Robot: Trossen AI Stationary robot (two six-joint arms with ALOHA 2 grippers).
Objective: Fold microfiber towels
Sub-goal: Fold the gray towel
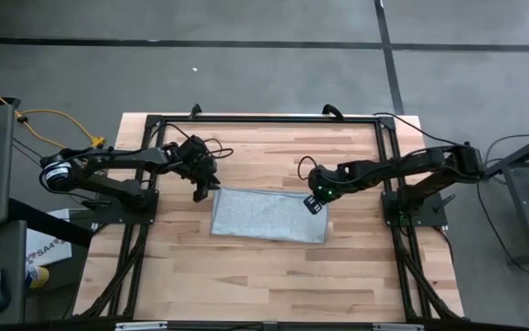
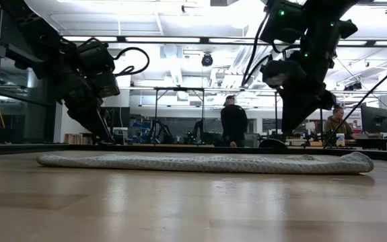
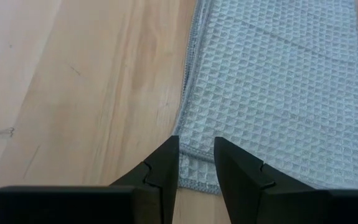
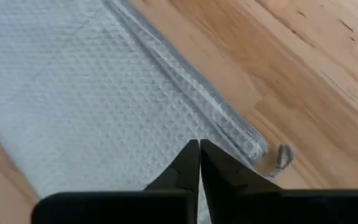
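The light grey-white microfiber towel (image 1: 269, 215) lies flat on the wooden table as a long folded rectangle, with several layers showing at its far edge (image 4: 228, 118). My left gripper (image 1: 204, 190) is narrowly open, just over the towel's far left corner (image 3: 194, 180). My right gripper (image 1: 315, 204) is shut, with its tips over the towel's far right corner (image 4: 228, 146). In the low view the towel (image 2: 200, 163) is a low flat band with a rounded fold at its right end. My left gripper points down at the towel's far left corner hem (image 3: 194, 180), and I cannot tell whether its fingers touch the hem. My right gripper's shut fingertips (image 4: 191, 158) point down at the towel beside its layered far edge, and I cannot tell whether they touch the cloth.
Bare wood (image 1: 264, 276) lies on the near side of the towel and along the far side (image 1: 264, 147). The black frame rails (image 1: 264, 118) run round the table's edges. People stand in the room behind the table (image 2: 233, 121).
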